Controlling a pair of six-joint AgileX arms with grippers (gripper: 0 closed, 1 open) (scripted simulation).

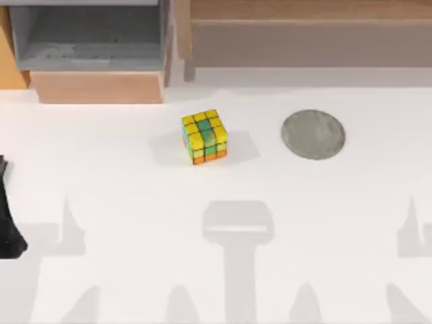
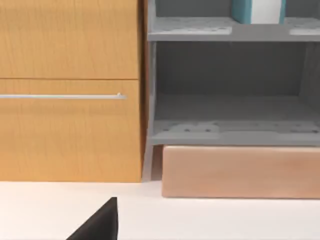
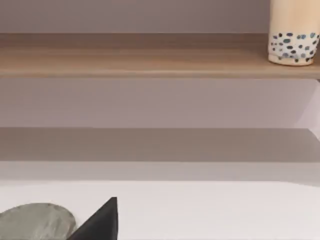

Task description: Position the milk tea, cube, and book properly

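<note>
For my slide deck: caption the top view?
Puzzle cube and grey disc apart on the white table, before the shelves.

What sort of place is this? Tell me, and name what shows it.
Probably a rendered study or office desk: a white table backed by a grey shelf unit beside a wooden cabinet, with a puzzle cube on the table and a milk tea on a wooden shelf.

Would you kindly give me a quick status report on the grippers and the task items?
Left arm parked at table's left edge. Cube sits mid-table, untouched, grey disc apart to its right. Milk tea up on wooden shelf. Nothing blocking the cube.
</note>
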